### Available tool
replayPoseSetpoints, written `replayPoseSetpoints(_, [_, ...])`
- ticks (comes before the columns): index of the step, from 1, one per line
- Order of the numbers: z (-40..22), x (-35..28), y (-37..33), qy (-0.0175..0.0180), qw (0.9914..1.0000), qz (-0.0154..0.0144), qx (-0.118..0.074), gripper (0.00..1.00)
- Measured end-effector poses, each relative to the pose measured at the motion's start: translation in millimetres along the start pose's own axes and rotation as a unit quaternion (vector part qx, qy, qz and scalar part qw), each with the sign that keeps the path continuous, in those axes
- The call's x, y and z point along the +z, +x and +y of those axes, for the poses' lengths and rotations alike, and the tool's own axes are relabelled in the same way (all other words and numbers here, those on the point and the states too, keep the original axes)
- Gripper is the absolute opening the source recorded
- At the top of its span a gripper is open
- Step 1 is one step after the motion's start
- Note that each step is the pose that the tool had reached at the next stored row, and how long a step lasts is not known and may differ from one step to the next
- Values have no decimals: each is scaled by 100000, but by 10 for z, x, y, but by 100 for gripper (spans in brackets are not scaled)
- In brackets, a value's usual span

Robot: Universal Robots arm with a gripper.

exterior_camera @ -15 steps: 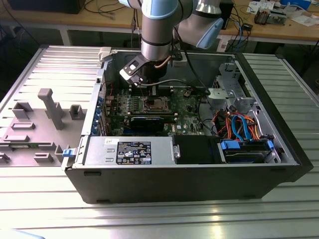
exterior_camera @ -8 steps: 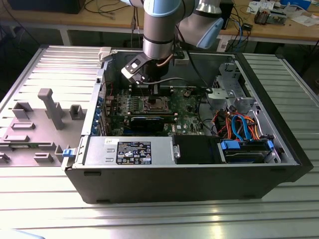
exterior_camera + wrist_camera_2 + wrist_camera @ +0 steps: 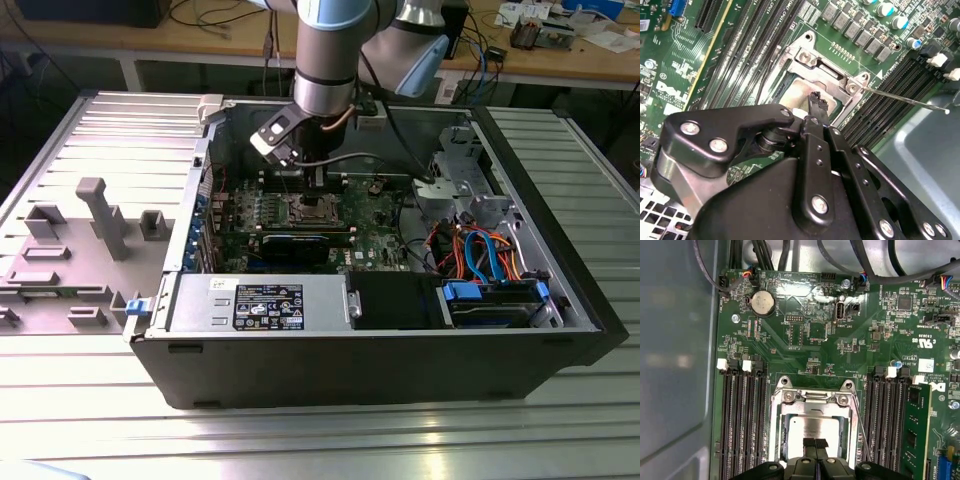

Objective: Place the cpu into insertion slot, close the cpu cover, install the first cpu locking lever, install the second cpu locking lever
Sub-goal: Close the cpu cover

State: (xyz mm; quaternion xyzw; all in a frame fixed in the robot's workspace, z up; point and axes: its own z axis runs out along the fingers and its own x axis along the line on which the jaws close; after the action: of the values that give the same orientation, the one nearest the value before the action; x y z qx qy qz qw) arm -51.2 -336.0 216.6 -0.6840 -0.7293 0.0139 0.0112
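We log the cpu [image 3: 812,429] seated in the insertion slot [image 3: 785,438] with the cpu cover [image 3: 812,409] apparently down over it, the gripper [image 3: 815,443] pressed together and empty just above the chip, and a locking lever [image 3: 905,100] standing free, so by our judgement both levers are left to do.

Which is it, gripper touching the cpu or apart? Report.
Cannot tell. In the first wrist view the gripper overlaps the cpu from directly above, so neither contact nor gap shows.
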Motion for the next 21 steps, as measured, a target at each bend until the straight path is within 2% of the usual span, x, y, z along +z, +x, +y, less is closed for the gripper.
replayPoseSetpoints(5, [-1, -52, 0, 0, 100000, -2, -4, 11])
replayPoseSetpoints(11, [-5, -143, -1, 1, 100000, -1, -3, 11])
replayPoseSetpoints(13, [-7, -196, -1, -2, 100000, 2, -6, 11])
replayPoseSetpoints(21, [-10, -298, -1, -2, 100000, 0, -4, 11])
